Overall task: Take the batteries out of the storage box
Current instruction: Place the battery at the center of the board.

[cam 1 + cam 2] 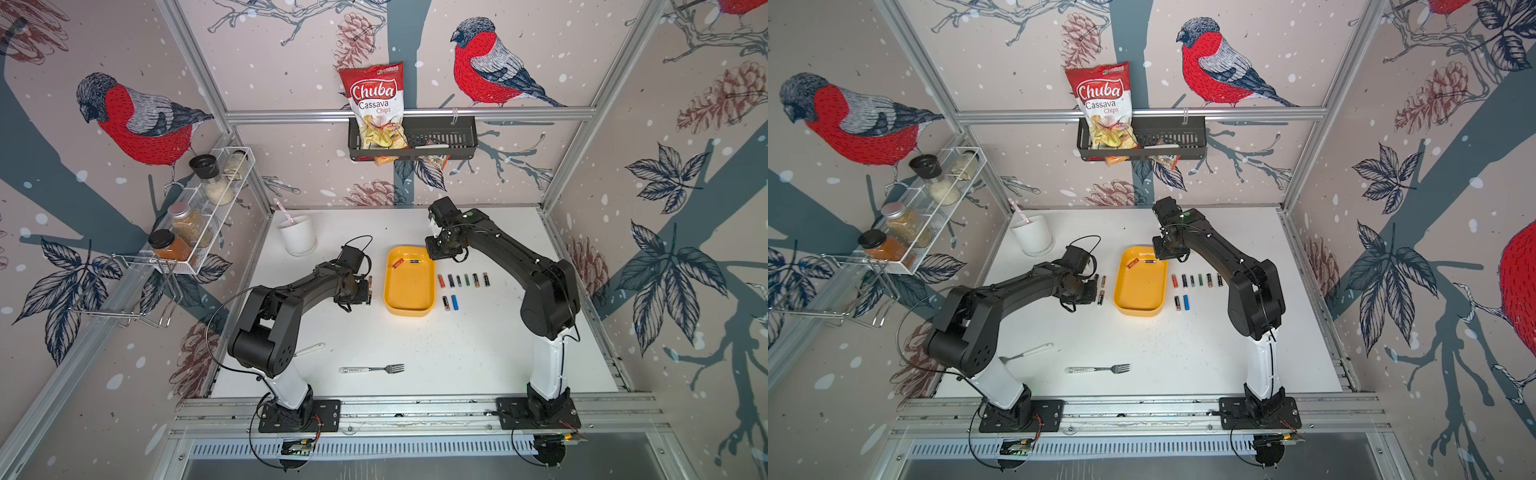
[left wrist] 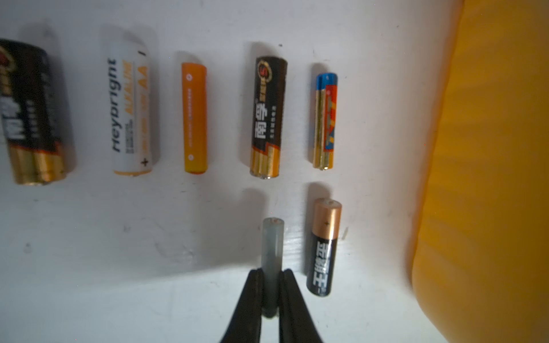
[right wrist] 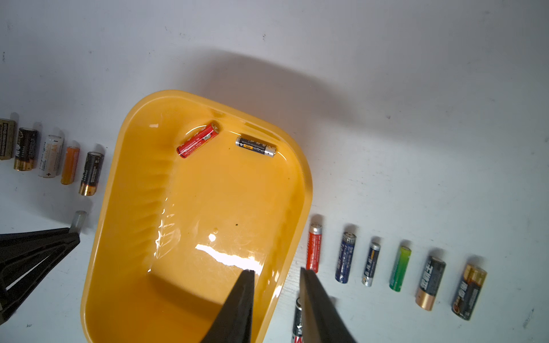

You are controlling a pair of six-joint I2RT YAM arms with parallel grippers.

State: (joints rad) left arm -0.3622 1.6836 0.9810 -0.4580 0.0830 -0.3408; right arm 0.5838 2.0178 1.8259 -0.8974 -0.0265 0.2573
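Two batteries are lying inside the yellow storage box (image 3: pixel 309 190): a red battery (image 3: pixel 198 140) sitting askew and a dark battery (image 3: pixel 256 145) near it but not touching, both resting on the glossy floor at the end of the box farthest from the arm bases. The left end effector (image 2: pixel 271 276) is pinching a slim grey battery (image 2: pixel 272 246) by its rear part, with the jaws closed tight on it. It is holding the cell low over the worktop (image 2: pixel 89 252), just beside a copper-and-black battery (image 2: pixel 323 252); whether the cell is touching the surface cannot be told. The right end effector (image 3: pixel 275 270) is hovering over the box's rim with its jaws partly apart and gripping nothing, and a row of batteries (image 3: pixel 371 264) is lying on the worktop beside it. Judging by their look, the remaining cells are going to behave as small, rigid, smooth cylinders, light yet dense, prone to rolling or squirting out of a loose pinch on that shiny plastic. Each is probably asking for a grip across the middle of the barrel, fingers squarely crossing its long axis. The dark one is lying close to the wall, so finger room there is looking tight, and the light box may be sliding if nudged.
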